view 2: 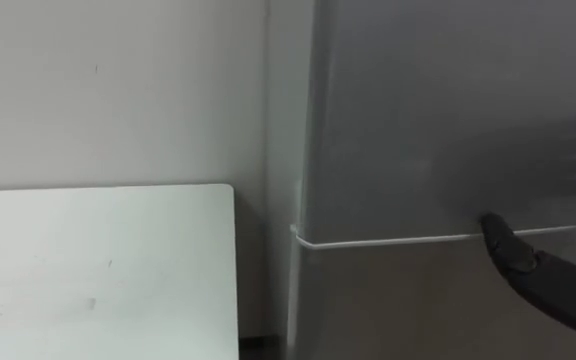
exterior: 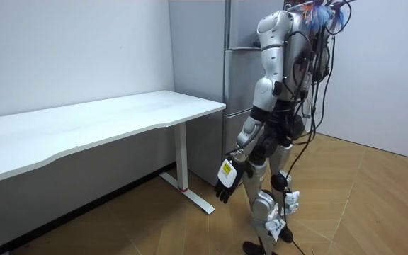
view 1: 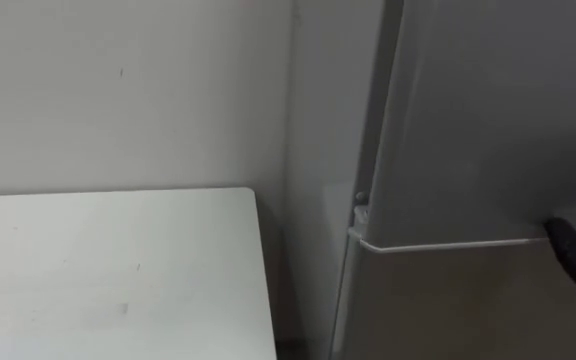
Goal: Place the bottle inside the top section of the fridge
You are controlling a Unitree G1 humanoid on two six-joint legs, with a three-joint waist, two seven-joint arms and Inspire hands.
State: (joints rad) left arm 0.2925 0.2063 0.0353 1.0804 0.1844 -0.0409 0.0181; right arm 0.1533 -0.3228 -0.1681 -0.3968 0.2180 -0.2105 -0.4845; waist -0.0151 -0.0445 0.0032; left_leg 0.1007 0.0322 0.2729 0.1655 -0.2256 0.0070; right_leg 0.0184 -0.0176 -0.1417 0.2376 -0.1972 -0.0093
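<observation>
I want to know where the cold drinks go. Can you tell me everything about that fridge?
The fridge is tall, grey and smooth, like brushed metal. Three doors show, one above another. The upper door is slightly open, with a thin pale seam between it and the door below. It stands upright in the corner by the wall, close beside the white table. The robot's dark right hand reaches to that seam; whether it presses there is unclear.

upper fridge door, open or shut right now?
Slightly open. The upper door stands slightly out from the door below along the seam, no interior showing. The right hand is at that seam.
</observation>
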